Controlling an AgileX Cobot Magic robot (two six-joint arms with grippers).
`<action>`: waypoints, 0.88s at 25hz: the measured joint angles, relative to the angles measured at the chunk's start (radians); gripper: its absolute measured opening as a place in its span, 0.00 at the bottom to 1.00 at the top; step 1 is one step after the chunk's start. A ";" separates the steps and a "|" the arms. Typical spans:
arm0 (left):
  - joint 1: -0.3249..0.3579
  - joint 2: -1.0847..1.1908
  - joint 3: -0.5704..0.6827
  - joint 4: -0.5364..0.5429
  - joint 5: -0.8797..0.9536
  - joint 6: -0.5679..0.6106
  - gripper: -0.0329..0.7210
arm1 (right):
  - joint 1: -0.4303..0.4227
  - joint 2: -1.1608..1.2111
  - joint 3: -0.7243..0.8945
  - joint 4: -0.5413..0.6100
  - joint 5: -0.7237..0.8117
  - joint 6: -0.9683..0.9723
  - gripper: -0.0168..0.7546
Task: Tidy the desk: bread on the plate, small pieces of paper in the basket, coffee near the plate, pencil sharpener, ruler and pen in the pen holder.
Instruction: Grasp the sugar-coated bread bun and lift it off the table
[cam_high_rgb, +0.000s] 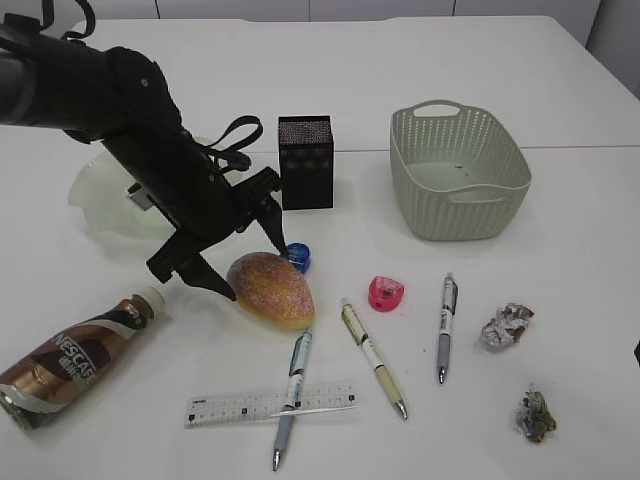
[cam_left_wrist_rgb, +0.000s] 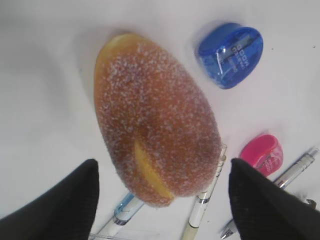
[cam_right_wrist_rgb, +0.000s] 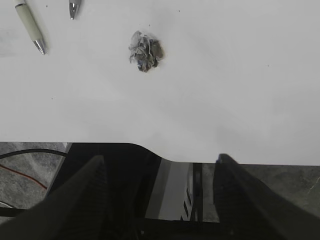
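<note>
White bench (cam_high_rgb: 560, 300) fills frame. Green basket (cam_high_rgb: 460, 175) upper right. Left claw (cam_high_rgb: 240, 245) left of centre, jaws spread, straddling bread (cam_high_rgb: 271, 289), holding nothing. Right claw (cam_right_wrist_rgb: 160, 200) spread, empty, over bench edge. Coffee bottle (cam_high_rgb: 70, 360) lower left. Paper balls (cam_high_rgb: 507, 325) lower right.

Sugared bread roll (cam_high_rgb: 271, 290) on table, blue sharpener (cam_high_rgb: 298, 257) beside, plate (cam_high_rgb: 100, 195) seemingly behind arm
</note>
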 joint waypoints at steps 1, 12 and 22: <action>0.000 0.004 0.000 0.000 0.000 0.000 0.82 | 0.000 0.000 0.000 0.001 0.000 0.000 0.66; 0.000 0.033 0.000 0.000 0.000 0.000 0.82 | 0.000 0.000 0.000 0.001 0.000 -0.001 0.66; 0.000 0.063 -0.004 -0.039 -0.024 0.027 0.82 | 0.000 0.000 0.000 0.001 0.000 -0.001 0.66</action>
